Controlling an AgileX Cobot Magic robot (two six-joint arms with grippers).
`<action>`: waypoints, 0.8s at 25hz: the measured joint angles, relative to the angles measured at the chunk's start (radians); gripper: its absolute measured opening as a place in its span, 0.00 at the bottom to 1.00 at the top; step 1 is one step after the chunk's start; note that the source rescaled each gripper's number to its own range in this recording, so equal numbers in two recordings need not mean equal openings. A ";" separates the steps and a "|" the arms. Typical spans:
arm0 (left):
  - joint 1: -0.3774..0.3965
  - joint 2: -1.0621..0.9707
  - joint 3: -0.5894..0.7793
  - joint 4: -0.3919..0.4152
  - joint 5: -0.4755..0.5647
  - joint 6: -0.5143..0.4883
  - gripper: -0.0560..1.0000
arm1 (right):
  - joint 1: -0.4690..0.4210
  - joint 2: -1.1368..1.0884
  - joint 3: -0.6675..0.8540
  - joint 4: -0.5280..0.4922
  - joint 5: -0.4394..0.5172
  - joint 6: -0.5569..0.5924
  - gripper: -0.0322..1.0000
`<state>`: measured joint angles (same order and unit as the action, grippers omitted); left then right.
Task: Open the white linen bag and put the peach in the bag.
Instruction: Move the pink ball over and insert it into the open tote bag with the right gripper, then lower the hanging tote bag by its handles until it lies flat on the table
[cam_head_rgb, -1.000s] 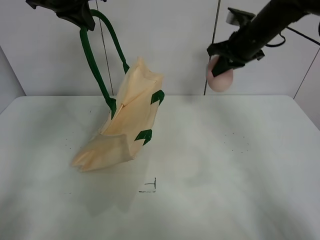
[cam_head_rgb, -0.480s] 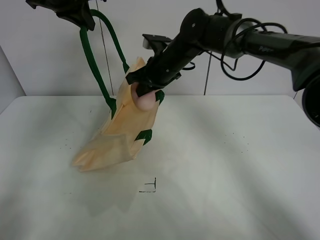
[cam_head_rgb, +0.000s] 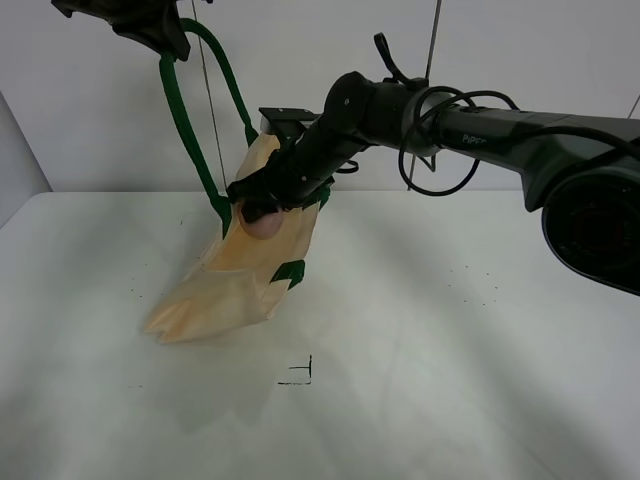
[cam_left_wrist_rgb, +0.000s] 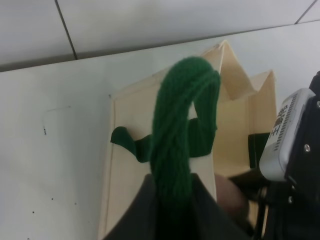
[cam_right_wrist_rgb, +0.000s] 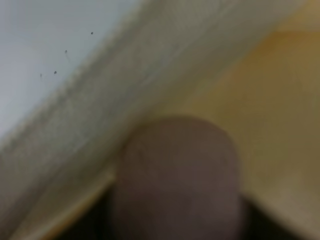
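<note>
The white linen bag (cam_head_rgb: 240, 280) hangs tilted with its bottom resting on the table, mouth open. My left gripper (cam_head_rgb: 150, 25), high at the left, is shut on its green strap handles (cam_head_rgb: 185, 120); the strap (cam_left_wrist_rgb: 177, 145) fills the left wrist view above the open bag (cam_left_wrist_rgb: 235, 135). My right gripper (cam_head_rgb: 262, 208) has reached across to the bag's mouth and is shut on the peach (cam_head_rgb: 263, 224), a pink-brown ball held just inside the opening. The peach (cam_right_wrist_rgb: 175, 175) fills the right wrist view against the bag's cloth (cam_right_wrist_rgb: 150, 65), and part of it shows in the left wrist view (cam_left_wrist_rgb: 230, 197).
The white table (cam_head_rgb: 480, 330) carries a small black corner mark (cam_head_rgb: 300, 375) in front of the bag. A pale wall (cam_head_rgb: 300, 60) stands close behind. The right arm (cam_head_rgb: 470, 120) stretches across the upper middle of the scene.
My right arm has swung left across the table with the peach and lowered it from beside the wall into the bag's mouth. The left gripper and bag have stayed put.
</note>
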<state>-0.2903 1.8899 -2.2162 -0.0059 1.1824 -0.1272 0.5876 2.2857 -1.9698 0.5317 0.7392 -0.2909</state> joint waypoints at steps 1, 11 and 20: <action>0.000 0.000 0.000 0.000 0.000 0.000 0.05 | 0.000 0.000 0.000 -0.001 0.000 0.000 0.77; 0.000 0.000 0.000 -0.001 0.000 0.000 0.05 | -0.022 -0.020 -0.035 -0.153 0.203 0.155 1.00; 0.000 0.000 0.000 0.000 0.000 0.000 0.05 | -0.084 -0.041 -0.189 -0.477 0.454 0.315 1.00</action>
<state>-0.2903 1.8899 -2.2162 -0.0063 1.1824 -0.1272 0.5039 2.2451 -2.1586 0.0550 1.1928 0.0240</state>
